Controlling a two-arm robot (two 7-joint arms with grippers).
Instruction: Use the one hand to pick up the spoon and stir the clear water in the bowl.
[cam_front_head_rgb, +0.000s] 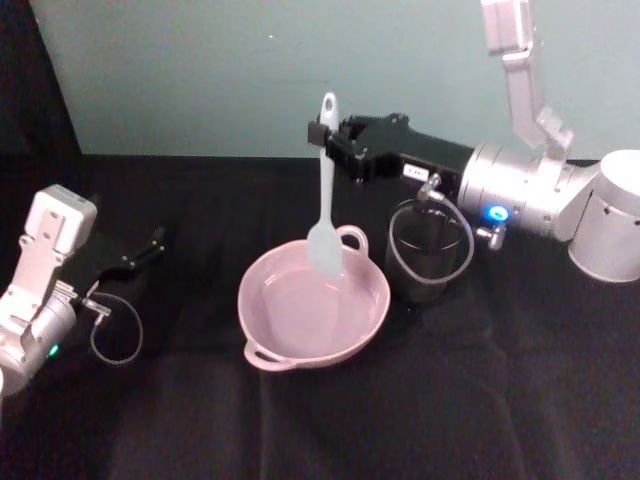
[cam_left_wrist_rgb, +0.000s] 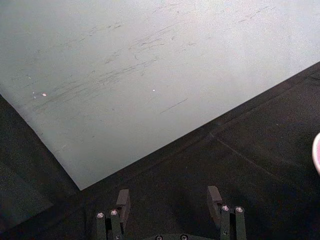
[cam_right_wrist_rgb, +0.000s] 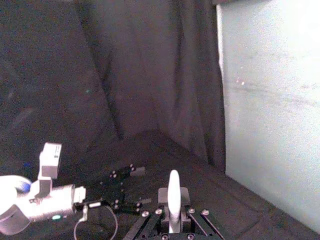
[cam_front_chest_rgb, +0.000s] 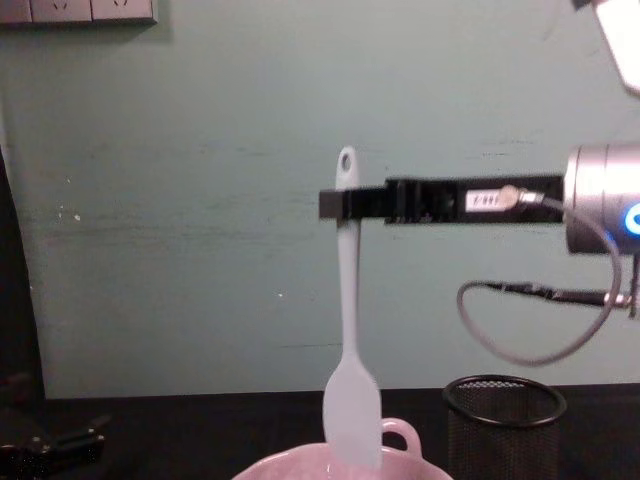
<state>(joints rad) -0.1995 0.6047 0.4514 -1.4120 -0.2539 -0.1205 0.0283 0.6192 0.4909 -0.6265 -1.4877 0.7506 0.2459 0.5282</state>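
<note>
My right gripper (cam_front_head_rgb: 323, 135) reaches in from the right and is shut on the upper handle of the white spoon (cam_front_head_rgb: 325, 215). The spoon (cam_front_chest_rgb: 351, 340) hangs upright, its flat blade low over the far side of the pink bowl (cam_front_head_rgb: 275, 345), near the loop handle. From the chest the blade shows in front of the bowl's far rim (cam_front_chest_rgb: 290, 464). In the right wrist view the spoon handle (cam_right_wrist_rgb: 173, 197) stands between the closed fingers. My left gripper (cam_front_head_rgb: 155, 243) hovers above the black cloth at the left, open, as the left wrist view (cam_left_wrist_rgb: 169, 200) shows.
A black wire-mesh cup (cam_front_head_rgb: 428, 250) stands right of the bowl, under my right arm, and shows again (cam_front_chest_rgb: 503, 425) from the chest. A grey cable loop (cam_front_head_rgb: 115, 330) lies by the left arm. A pale green wall (cam_front_head_rgb: 250, 70) rises behind the black-draped table.
</note>
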